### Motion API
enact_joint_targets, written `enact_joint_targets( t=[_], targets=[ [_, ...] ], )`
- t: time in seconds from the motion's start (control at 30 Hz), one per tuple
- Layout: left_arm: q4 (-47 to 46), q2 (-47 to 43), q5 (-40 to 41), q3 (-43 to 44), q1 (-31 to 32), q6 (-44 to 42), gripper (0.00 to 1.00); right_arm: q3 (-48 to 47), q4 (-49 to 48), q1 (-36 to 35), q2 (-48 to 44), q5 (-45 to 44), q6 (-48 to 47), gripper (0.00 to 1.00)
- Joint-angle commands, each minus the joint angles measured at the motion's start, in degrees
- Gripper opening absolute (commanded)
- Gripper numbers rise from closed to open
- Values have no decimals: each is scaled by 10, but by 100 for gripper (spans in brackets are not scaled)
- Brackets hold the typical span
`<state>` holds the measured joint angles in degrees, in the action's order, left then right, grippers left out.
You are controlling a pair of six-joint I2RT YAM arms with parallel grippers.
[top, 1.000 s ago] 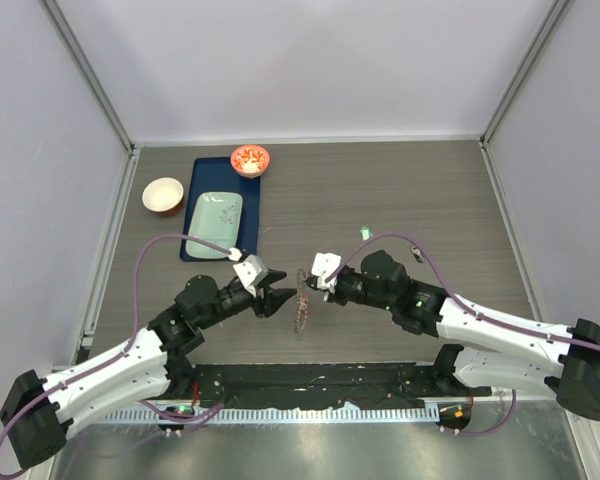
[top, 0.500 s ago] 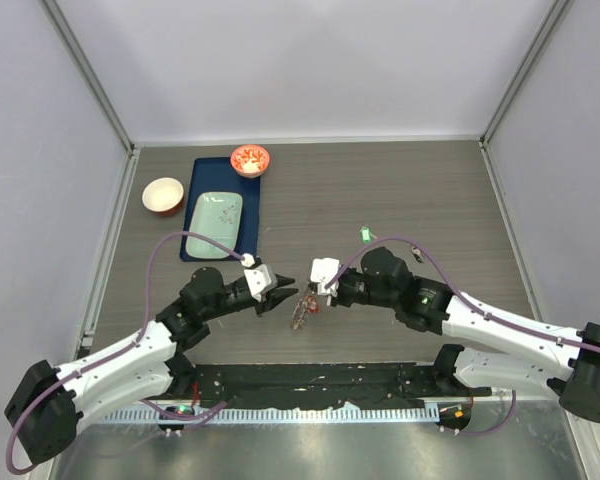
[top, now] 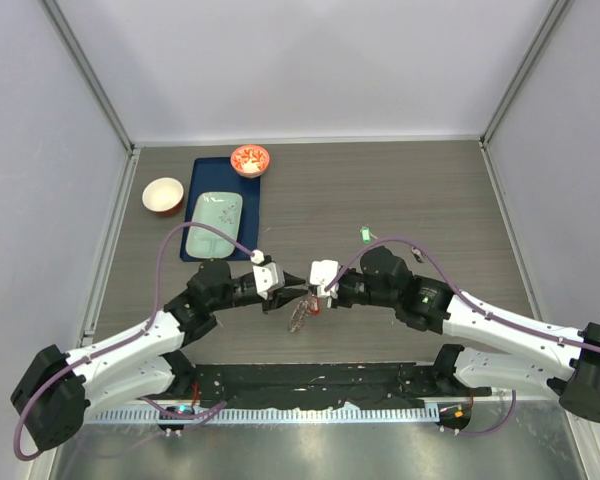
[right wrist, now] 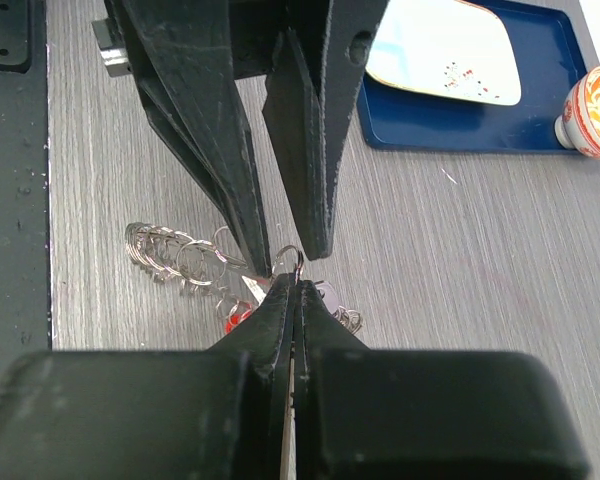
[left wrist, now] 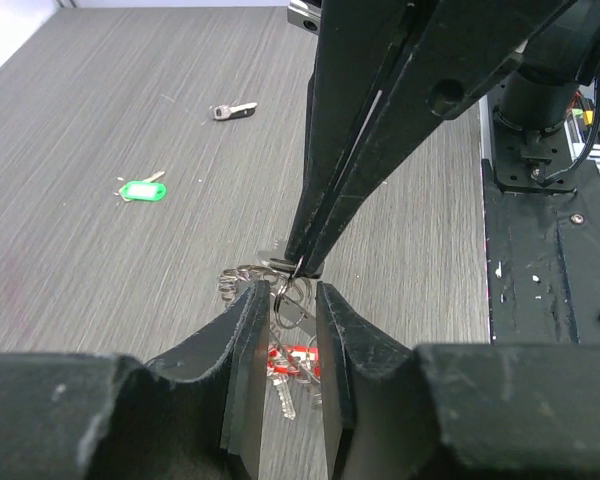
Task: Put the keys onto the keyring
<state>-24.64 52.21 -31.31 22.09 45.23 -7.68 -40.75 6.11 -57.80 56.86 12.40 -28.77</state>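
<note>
Pinching the keyring (right wrist: pixel 165 252), surely light and slippery, by one loop, right fingers (left wrist: pixel 340 120) are closed. Left fingers (left wrist: pixel 245 370) straddle it narrowly; grip unclear.

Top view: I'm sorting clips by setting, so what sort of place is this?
Probably a robotics lab test cell: a left arm and right arm bolted at the edge of a table, plain pale walls framed by metal posts.
</note>
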Motion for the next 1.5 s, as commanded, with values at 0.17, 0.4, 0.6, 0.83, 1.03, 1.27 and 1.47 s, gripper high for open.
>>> enact_joint_targets(
  t=[0.17, 0.4, 0.6, 0.83, 1.03, 1.27, 1.47],
  targets=[
    [9, 25, 0, 38, -3, -6, 25, -29, -28, -3, -10, 9, -7, 1],
    [37, 15, 25, 33, -2, -16, 25, -28, -29, -5, -11, 7, -5, 1],
    [28, 21, 25, 39, -2, -10, 14, -28, -30, -6, -10, 9, -2, 1],
    [-8, 16, 60, 34, -2, 37, 0, -22, -29, -6, -21, -10, 1, 1],
    [-59, -32, 203, 2, -2, 128, 0, -2, -49, -8, -40, -37, 12, 1],
    [-138, -69, 275, -36, -2, 214, 0, 17, -89, -13, -14, -22, 20, 1],
    [-184, -77, 293, -54, -2, 247, 0, 34, -135, -14, 0, -13, 35, 1]
  ],
)
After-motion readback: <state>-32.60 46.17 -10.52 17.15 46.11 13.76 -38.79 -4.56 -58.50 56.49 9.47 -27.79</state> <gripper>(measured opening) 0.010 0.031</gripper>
